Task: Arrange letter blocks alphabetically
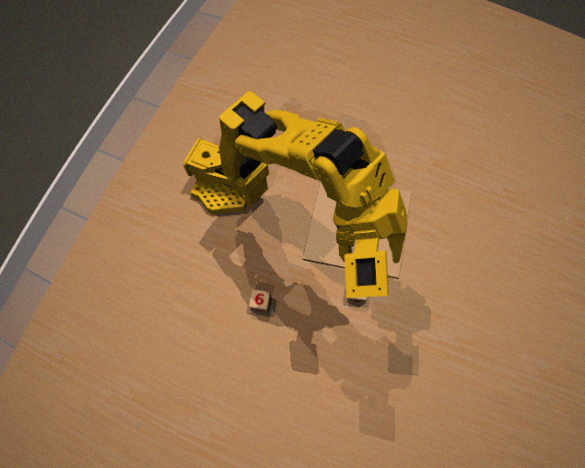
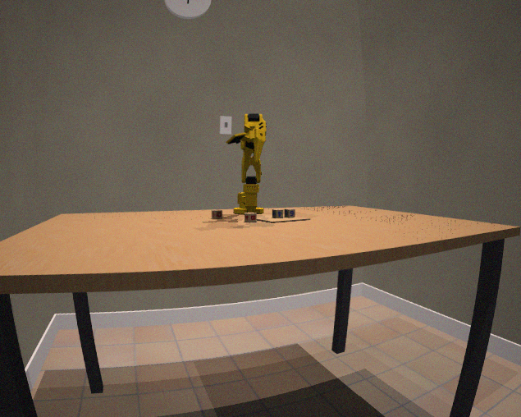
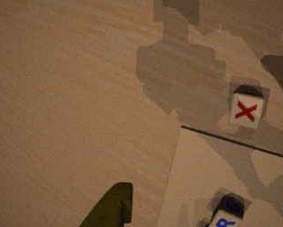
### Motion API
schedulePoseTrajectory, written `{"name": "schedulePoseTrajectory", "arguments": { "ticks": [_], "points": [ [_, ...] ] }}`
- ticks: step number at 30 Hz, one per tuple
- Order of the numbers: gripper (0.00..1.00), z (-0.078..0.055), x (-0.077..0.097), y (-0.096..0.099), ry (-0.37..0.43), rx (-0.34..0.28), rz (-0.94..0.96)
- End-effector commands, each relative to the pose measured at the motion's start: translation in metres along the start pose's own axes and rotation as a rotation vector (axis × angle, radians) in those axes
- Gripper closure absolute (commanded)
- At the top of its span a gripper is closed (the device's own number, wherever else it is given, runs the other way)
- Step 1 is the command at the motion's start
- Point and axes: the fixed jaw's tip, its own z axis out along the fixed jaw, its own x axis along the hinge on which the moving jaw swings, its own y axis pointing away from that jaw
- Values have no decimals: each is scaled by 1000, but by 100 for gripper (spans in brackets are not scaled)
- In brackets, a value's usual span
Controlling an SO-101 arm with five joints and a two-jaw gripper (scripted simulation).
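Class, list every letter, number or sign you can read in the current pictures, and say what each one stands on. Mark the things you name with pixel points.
"6", red: top of a block (image 1: 259,299) (image 2: 217,214) off the mat.
"X", red: top of another block (image 1: 356,301) (image 2: 250,217) (image 3: 245,111) off the mat.
"R", blue: top of a block (image 3: 225,222) on the mat.
Markings on the block sides and the wall clock (image 2: 187,6): too small, dark or cut off to read surely.

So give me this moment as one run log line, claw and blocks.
claw: open, holding nothing | R block: on mat | X block: off mat | 6 block: off mat
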Motion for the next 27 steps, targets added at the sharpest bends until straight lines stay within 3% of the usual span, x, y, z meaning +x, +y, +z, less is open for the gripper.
{"name": "schedulePoseTrajectory", "arguments": {
  "ticks": [1, 7, 9, 16, 20, 27],
  "points": [
    [68, 1, -3, 2, -6, -7, 7],
    [68, 39, 6, -11, 89, 133, 7],
    [68, 39, 6, -11, 89, 133, 7],
    [68, 78, 20, -31, 194, 290, 7],
    [68, 88, 24, -38, 223, 333, 7],
    [68, 89, 25, -39, 228, 341, 7]
  ]
}}
